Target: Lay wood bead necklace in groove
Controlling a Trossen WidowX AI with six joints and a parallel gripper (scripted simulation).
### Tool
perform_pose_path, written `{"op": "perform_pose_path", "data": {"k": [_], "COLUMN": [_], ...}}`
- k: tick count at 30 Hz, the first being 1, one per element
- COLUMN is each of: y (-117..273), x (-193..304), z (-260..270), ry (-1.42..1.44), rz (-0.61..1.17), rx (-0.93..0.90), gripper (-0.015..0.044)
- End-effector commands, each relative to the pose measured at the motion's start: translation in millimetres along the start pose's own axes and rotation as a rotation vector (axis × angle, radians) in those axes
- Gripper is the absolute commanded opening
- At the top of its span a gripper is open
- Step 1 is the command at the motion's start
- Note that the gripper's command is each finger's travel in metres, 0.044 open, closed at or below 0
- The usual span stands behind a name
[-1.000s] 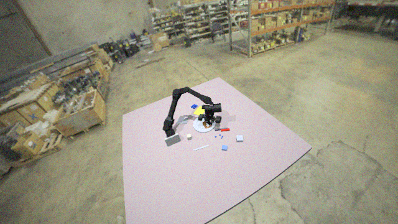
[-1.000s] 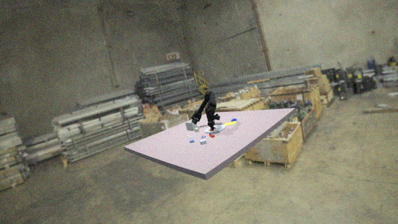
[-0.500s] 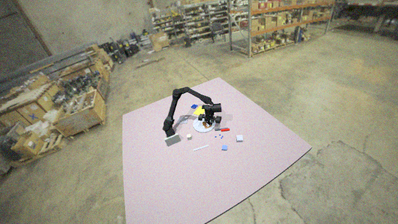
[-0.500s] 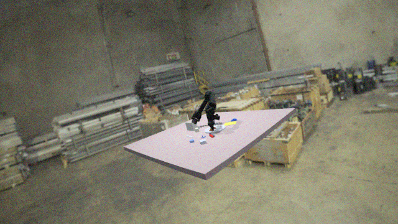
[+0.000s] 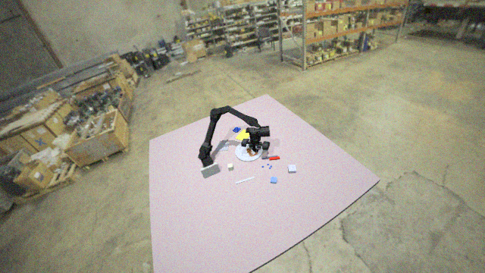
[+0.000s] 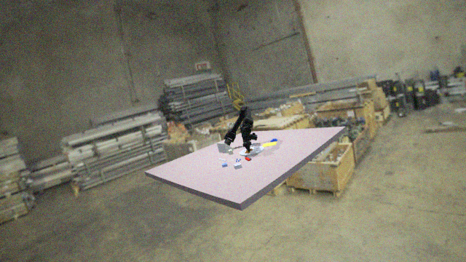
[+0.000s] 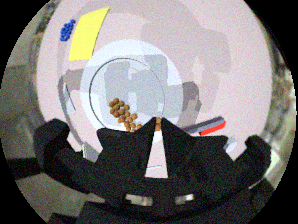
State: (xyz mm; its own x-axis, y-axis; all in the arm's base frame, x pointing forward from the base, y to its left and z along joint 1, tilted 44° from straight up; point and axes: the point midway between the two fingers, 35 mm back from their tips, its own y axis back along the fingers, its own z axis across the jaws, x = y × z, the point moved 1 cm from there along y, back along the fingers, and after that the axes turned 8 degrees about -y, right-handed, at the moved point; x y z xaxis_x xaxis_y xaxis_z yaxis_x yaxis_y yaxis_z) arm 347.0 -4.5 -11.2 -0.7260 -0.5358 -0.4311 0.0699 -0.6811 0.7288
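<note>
- The necklace (image 5: 251, 152) (image 6: 248, 151) (image 7: 121, 111) is on the round board (image 5: 239, 155) (image 6: 258, 149) (image 7: 172, 85); in the wrist view, it lies bunched from about 7 to 6 o'clock of the board.
- The fingers (image 5: 255, 152) (image 6: 247, 149) stand narrow, and it seems they hold the necklace by a bead or two at their tips.
- What could go wrong: this grip takes few beads, so round wood may slip out if the lift is quick or the tips sit too high.
- If the arm pulls before the bunch is opened, the beads could drag in one clump, cross the groove and climb over each other.
- The beads look orange-brown, small and round, crowded in uneven rows; I cannot see a cord, nor whether any bead sits down in the groove.
- From the board's middle in the wrist view, a yellow sheet (image 5: 242, 135) (image 6: 269, 144) (image 7: 89, 35) is at 11 o'clock, a dark blue heap (image 5: 236, 130) (image 6: 274, 140) (image 7: 67, 31) is beyond it, and a red stick (image 5: 274, 158) (image 6: 247, 159) (image 7: 212, 128) is at 4, all on the counter (image 5: 212, 216) (image 6: 233, 185) (image 7: 250, 65).
</note>
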Motion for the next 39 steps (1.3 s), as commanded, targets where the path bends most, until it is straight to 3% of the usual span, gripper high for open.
{"op": "perform_pose_path", "data": {"k": [1, 29, 39], "y": [9.0, -5.5, -2.6], "x": [-0.2, -15.2, -16.1], "z": [-0.3, 2.0, 1.1], "ry": [0.001, 0.001, 0.007], "rz": [-0.003, -0.004, -0.004], "rx": [0.002, 0.001, 0.006], "gripper": [0.0000, 0.0000, 0.0263]}}
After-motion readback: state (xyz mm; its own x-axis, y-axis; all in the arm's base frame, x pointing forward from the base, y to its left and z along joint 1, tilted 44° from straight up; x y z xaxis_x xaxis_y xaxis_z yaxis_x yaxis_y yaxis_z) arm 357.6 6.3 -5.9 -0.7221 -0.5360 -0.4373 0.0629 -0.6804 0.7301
